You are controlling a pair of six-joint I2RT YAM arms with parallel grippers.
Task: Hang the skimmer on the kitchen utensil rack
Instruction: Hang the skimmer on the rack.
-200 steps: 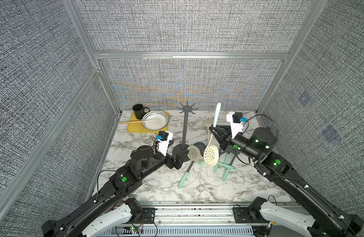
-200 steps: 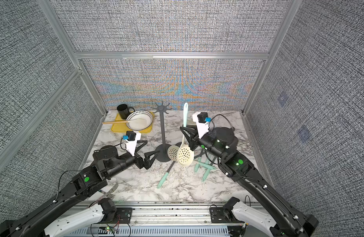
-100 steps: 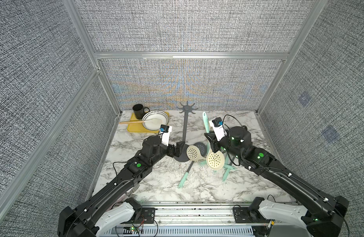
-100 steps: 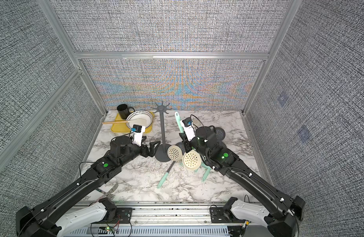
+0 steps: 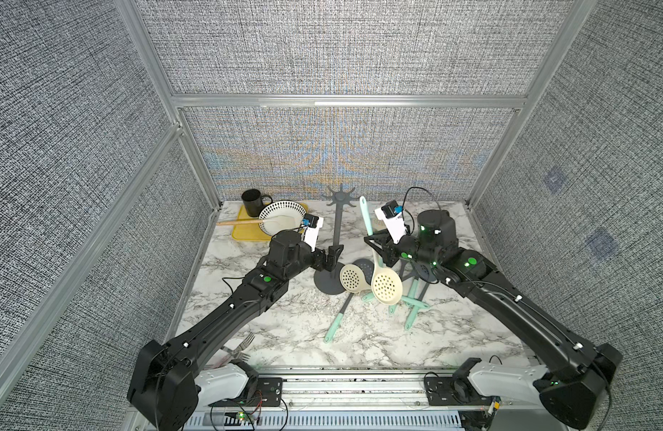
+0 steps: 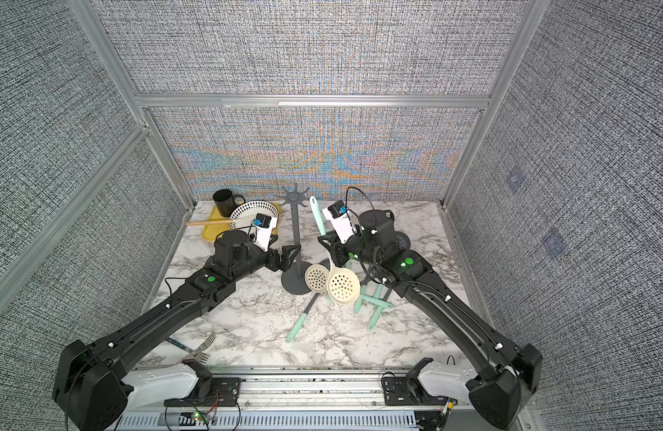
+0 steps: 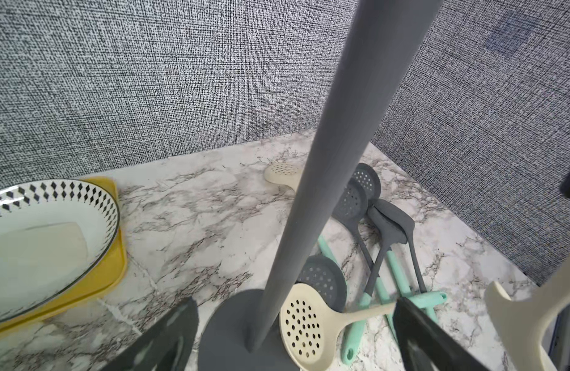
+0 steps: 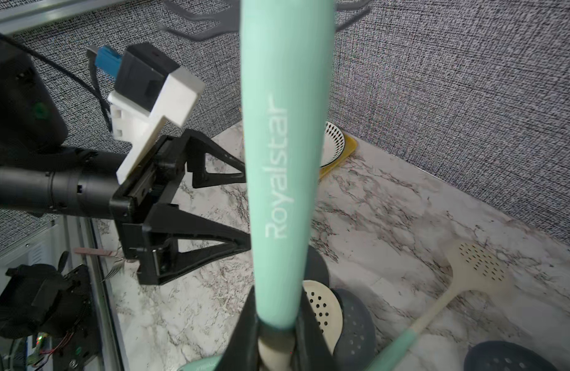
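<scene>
The kitchen utensil rack [image 5: 335, 231] [image 6: 296, 231] stands mid-table, a dark grey pole on a round base with a star crown of hooks. The skimmer [image 5: 386, 287] [image 6: 344, 287] has a cream perforated head and a mint handle [image 8: 283, 160]. It hangs head down just right of the rack, its handle tip near the crown. My right gripper [image 5: 374, 242] [image 8: 277, 334] is shut on the handle's lower end. My left gripper [image 5: 331, 257] [image 7: 293, 337] is open, and the pole [image 7: 325, 192] runs between its fingers [image 7: 168, 340] low down.
Another cream skimmer [image 5: 351, 278] leans on the rack's base [image 5: 328, 285]. Dark grey skimmers with mint handles [image 5: 412, 294] lie piled to the right. A black mug [image 5: 252, 201], a patterned plate [image 5: 283, 218] on a yellow tray and a wooden spatula sit back left. Forks [image 5: 240, 347] lie front left.
My right gripper has carried the skimmer left, closer to the rack's crown. My left gripper has moved in until its open fingers straddle the pole.
</scene>
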